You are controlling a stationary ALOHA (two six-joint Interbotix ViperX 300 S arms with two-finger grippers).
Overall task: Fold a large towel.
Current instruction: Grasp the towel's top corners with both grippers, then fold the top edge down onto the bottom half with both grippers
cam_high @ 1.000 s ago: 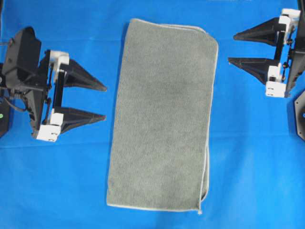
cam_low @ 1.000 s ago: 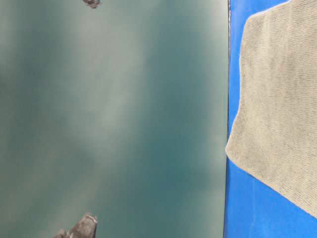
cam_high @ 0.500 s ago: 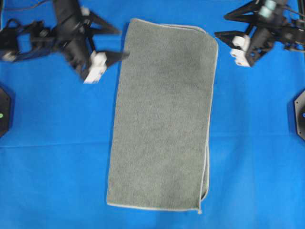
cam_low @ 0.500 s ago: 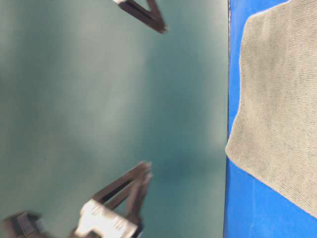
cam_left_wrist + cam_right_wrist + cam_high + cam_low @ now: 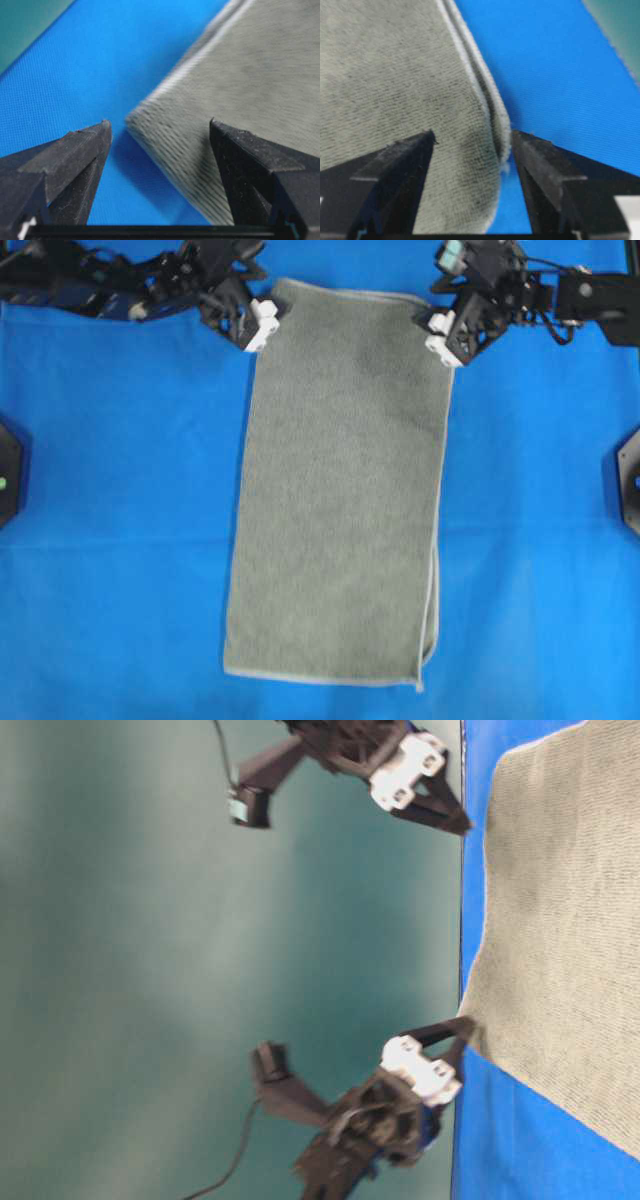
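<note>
A grey-green towel, already folded into a long upright rectangle with a thin pale hem, lies flat in the middle of a bright blue table covering. Its doubled edges show along the right side.

The left gripper sits at the towel's far left corner, and the right gripper sits at the far right corner. Both stand wide apart and hold nothing.

In the left wrist view, two black fingers straddle the towel corner, one over blue covering, the other over cloth; the cloth there is blurred. In the right wrist view, the black fingers bracket the layered hem at the corner. Whether any fingertip touches the cloth cannot be told.

From overhead, both arms reach in from the sides along the top edge of the frame, and their dark bodies are easy to make out. Dark, partly cropped shapes sit at the left and right edges. The table-level view is turned sideways, shows only part of the towel, and is mostly a blurred teal backdrop.

No writing or labels can be read.
</note>
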